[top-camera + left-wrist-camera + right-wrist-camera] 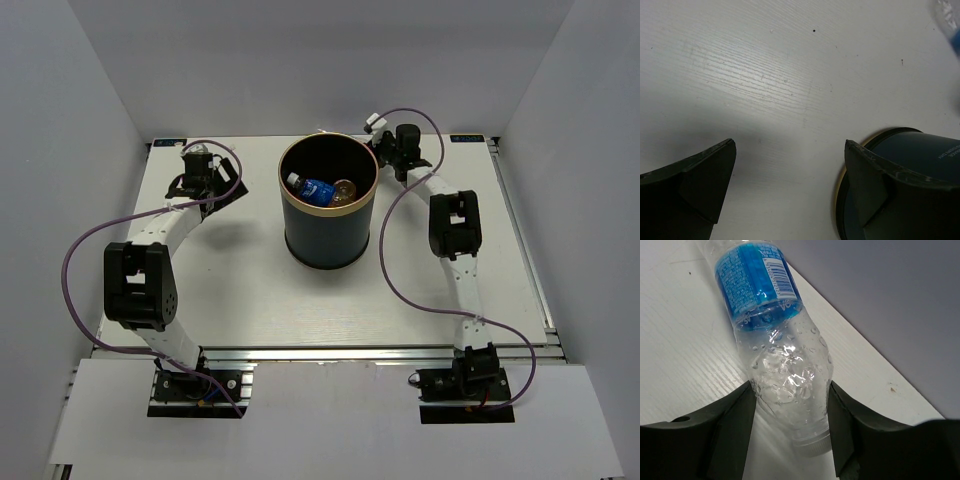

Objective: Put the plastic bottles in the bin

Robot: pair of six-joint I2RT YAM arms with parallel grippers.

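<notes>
**Bottle in my right gripper, bin just on the near-left**

Top external: my right gripper [383, 136] is out at the far side of the table [250, 290], just beyond the bin [325, 240] on its far-right side. The clear bottle lies behind the bin, almost wholly hidden by it. Inside the bin lie a blue-labelled bottle [315, 188] and an orange bottle [345, 190]. My left gripper [196, 160] sits at the far left, well apart from the bin, so my right arm is much the nearer.

Left wrist: my left gripper [790, 145] is spread wide with nothing between the fingers, only bare table below. The bin [920, 160] shows behind my right-hand finger.

Right wrist: my right gripper [791, 387] is closed on the clear bottle [775, 340], both fingers pressed against its crumpled shoulder. Its long axis runs away from me, cap end nearest the camera, blue label at the far end. The wall [880, 300] is close behind.

I judge the next move to be a lift and a short swing back toward the bin mouth.
</notes>
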